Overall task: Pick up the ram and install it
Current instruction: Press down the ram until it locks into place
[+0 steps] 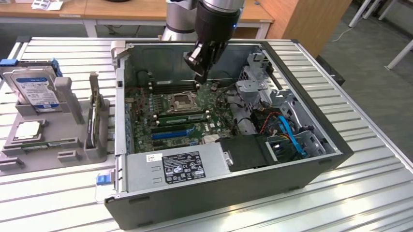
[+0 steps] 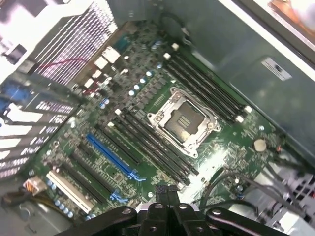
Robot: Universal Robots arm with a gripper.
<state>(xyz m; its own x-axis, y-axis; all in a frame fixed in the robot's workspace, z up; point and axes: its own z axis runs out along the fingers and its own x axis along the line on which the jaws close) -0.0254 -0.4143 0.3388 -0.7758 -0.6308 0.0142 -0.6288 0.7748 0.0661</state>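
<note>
The ram (image 1: 184, 116), a long green stick with dark chips, stands along the black memory slots beside the CPU socket (image 1: 180, 101) on the motherboard inside the open computer case (image 1: 258, 179). My gripper (image 1: 201, 79) hangs above the board, near the end of the ram and clear of it. Its fingers are shut with nothing between them. In the wrist view the shut gripper (image 2: 166, 189) points down at the board near the end of the memory slots (image 2: 152, 147), with the CPU socket (image 2: 183, 121) beyond; there I cannot tell the ram from the slots.
A grey fixture (image 1: 67, 96) at the exterior view's left holds a hard drive (image 1: 34, 87) and a CPU chip (image 1: 28, 129). A long blue expansion slot (image 1: 173, 132), a power supply (image 1: 177, 166) and blue cables (image 1: 290, 135) crowd the case.
</note>
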